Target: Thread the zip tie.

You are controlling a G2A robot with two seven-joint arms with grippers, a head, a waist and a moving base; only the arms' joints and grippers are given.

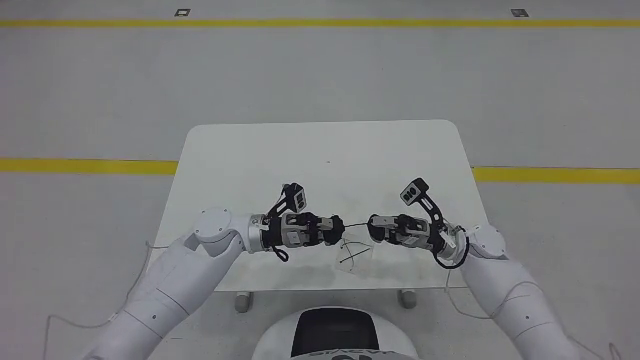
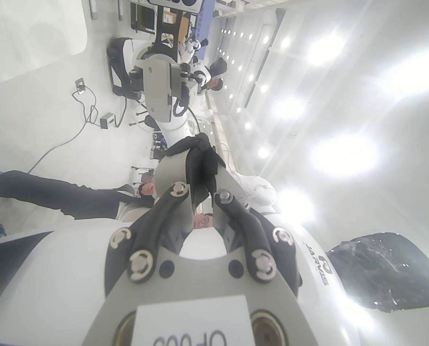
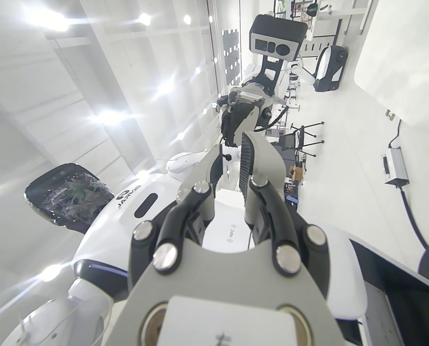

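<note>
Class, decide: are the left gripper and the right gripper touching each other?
Apart. The top view shows a plain strip of white table between the left gripper and the right gripper.

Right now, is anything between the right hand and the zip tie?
Nothing visible. The zip tie is a thin dark strand sticking out from the left hand toward the right hand, above the near part of the table. The two hands face each other, and nothing shows in the gap but the strand.

Table (image 1: pixel 320 150): smooth matt white top. Zip tie (image 1: pixel 357 251): thin black plastic. Left jaws: matt grey plastic, shiny metal bolts (image 2: pixel 178 189).
</note>
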